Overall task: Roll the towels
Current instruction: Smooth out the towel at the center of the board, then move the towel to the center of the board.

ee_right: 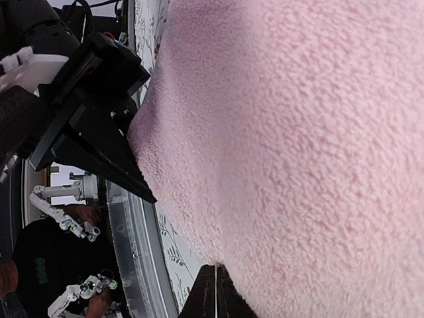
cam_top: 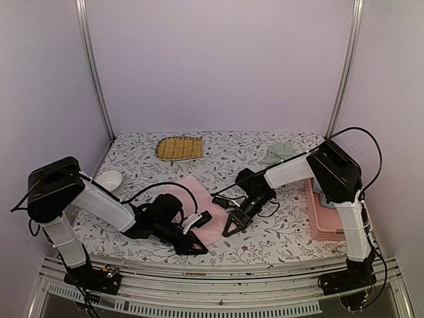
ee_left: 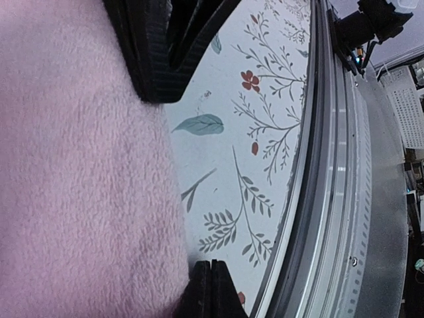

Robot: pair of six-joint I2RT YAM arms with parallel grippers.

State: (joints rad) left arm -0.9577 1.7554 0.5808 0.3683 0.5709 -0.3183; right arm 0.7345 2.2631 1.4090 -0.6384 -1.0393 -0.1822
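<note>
Left gripper [ee_left: 211, 291] and right gripper [ee_right: 215, 293] are sitting at the pink towel's [ee_right: 298, 152] edge, both jaws clenched; whether they're pinching cloth is unclear.

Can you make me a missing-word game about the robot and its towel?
The big spread-out towel is ____.
The little bowl on the left side is ____.
The left end effector is ____ (open or shut).
The woven mat and the towel lie ____ (touching or apart).
Missing words: pink; white; shut; apart.
</note>
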